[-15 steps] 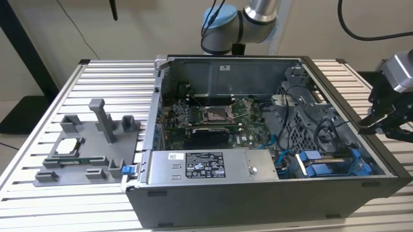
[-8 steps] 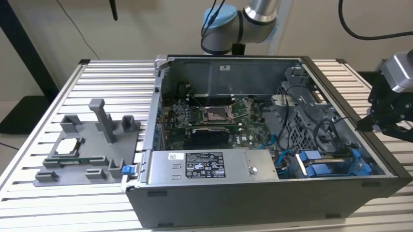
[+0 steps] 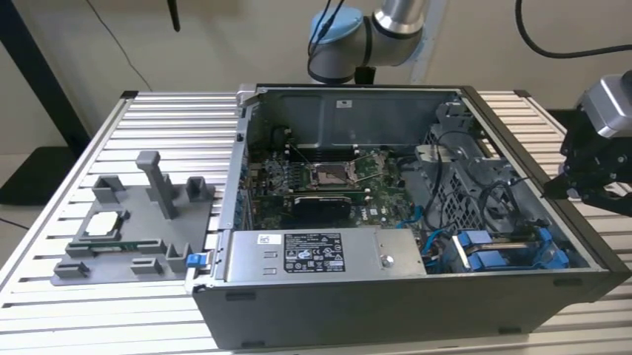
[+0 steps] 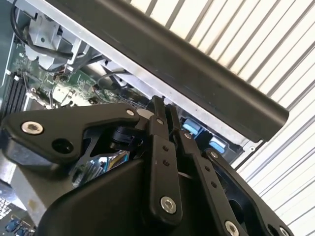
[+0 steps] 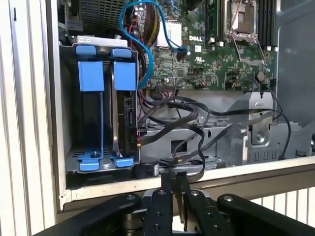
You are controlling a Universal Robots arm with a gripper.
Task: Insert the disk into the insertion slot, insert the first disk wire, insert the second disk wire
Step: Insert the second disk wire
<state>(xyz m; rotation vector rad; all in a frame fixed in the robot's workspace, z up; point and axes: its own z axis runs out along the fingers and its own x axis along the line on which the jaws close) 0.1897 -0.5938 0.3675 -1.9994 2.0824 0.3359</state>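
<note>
Gripper (image 5: pixel 173 178) has its fingers pressed together, prob. on nothing, though a black cable (image 5: pixel 187 107) end sits v. near the tips. It hangs just outside the case wall (image 3: pixel 600 248) at the exterior view's right. The disk (image 5: pixel 129 114) stands on edge in the blue-tabbed cage (image 5: pixel 63 108) just inside that wall, long axis running deeper into the case.

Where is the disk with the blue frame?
In the first wrist view, the disk stands in its blue frame inside the metal drive cage, right beside the black wires.
</note>
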